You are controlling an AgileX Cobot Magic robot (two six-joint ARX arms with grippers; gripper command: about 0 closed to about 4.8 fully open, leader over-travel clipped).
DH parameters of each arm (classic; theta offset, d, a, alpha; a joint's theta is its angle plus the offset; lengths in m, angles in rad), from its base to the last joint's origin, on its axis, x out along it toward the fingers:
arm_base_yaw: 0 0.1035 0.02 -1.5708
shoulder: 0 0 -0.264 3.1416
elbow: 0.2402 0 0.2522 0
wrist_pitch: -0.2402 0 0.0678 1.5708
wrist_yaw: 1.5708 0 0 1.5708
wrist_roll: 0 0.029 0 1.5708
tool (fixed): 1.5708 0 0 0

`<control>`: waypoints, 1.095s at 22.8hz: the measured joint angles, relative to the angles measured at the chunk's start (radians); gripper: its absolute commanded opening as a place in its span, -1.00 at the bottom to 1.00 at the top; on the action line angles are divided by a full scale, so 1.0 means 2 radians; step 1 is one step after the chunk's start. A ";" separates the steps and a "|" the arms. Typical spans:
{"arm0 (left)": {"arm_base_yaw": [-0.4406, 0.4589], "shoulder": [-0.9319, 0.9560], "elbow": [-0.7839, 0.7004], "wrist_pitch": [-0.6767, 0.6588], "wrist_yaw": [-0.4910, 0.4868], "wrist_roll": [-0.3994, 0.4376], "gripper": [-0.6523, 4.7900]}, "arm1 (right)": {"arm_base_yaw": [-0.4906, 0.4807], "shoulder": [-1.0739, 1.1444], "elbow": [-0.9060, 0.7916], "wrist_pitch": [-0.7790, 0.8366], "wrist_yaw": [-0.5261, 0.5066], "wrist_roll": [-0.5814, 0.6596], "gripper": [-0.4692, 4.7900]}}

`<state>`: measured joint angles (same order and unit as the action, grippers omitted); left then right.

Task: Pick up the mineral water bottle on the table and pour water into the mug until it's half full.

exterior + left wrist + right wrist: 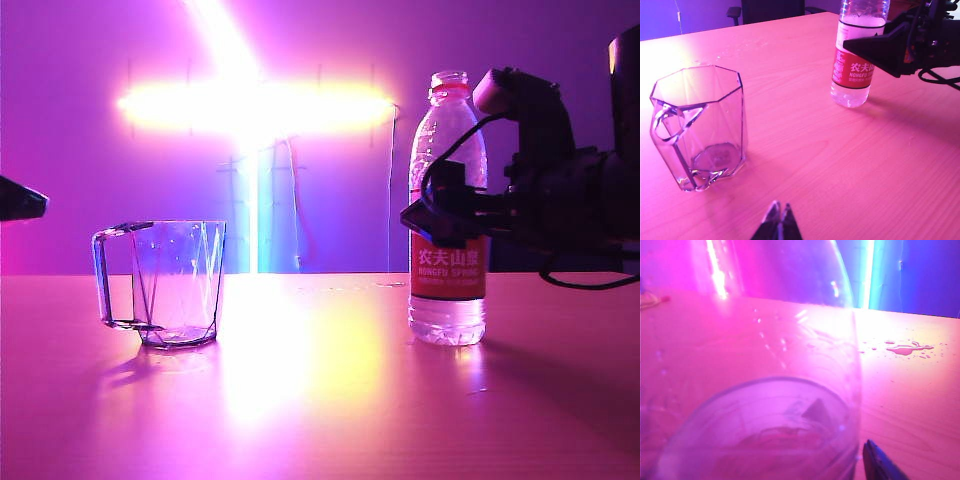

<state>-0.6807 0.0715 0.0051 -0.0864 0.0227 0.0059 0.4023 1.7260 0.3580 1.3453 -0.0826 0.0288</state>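
A: Exterior view: mineral water bottle [448,210] is seen upright on the desk [320,400], right of the mug [165,283], well apart. Right gripper [432,222] is placed at label height, fingers wide, nothing held.

B: Left wrist view: left gripper [779,220] is noted pinched together, empty, near the mug [697,127].

A: Right wrist view: the bottle [755,405] fills most of the frame. Closure should be made squarely on the label; the mouth looks uncapped, so squeezing should be gentle.
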 measured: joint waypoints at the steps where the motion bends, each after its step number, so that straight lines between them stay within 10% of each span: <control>1: 0.000 0.000 0.000 0.000 0.000 0.000 -0.77 | 0.000 0.002 0.003 0.000 0.000 0.000 1.00; 7: 0.000 0.000 0.000 0.000 0.000 0.000 -0.77 | 0.000 0.003 0.021 -0.031 -0.001 0.000 1.00; 13: 0.000 0.000 0.000 0.000 0.000 0.000 -0.77 | 0.000 0.003 0.022 -0.032 -0.002 0.000 0.36; 25: 0.002 -0.003 0.000 0.000 0.000 0.000 -0.77 | 0.000 0.003 0.026 -0.034 -0.003 -0.025 0.17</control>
<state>-0.6765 0.0647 0.0051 -0.0864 0.0227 0.0059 0.4026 1.7317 0.4103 1.2774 -0.0887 -0.0208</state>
